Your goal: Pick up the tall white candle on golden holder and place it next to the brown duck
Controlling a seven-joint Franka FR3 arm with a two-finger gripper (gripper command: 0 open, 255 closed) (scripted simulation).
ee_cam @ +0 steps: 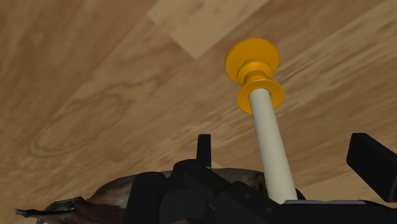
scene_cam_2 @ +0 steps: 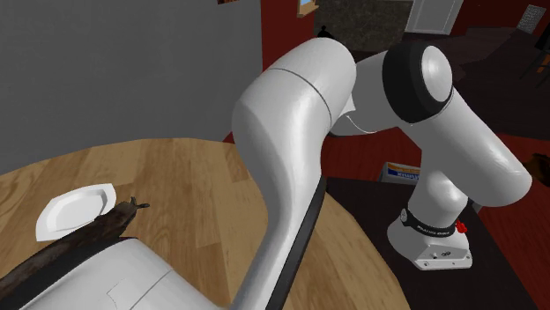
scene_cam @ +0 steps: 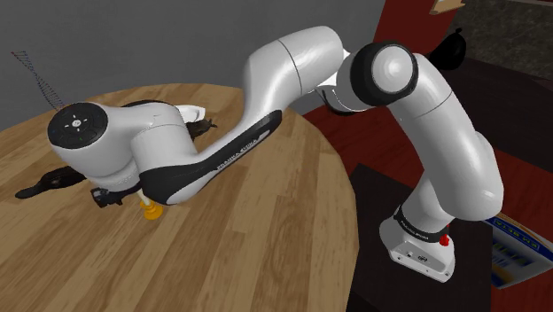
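Easy to topple the tall white candle from here: thin, long and carried on a small golden holder, so prone to tilting under a sideways brush if touched by one finger ahead of the other. Risky too to clamp very high on the shaft, inviting a swing or slip of the holder end once clear of the table. Close beside the hand, the brown duck, dark and low, and liable to a knock from the gripper body or the holder on any low sweep toward it. Hard to tell from the shoulder view whether resting on the wood or just above it. Holder peeking out beneath the hand there, well in from the table's rim, on the side away from the stand.

Gripper spread wide, fingers well apart, grasping nothing. Between them the candle shaft, roughly midway, touching neither by the look of the wrist view. Not held, then, merely straddled.
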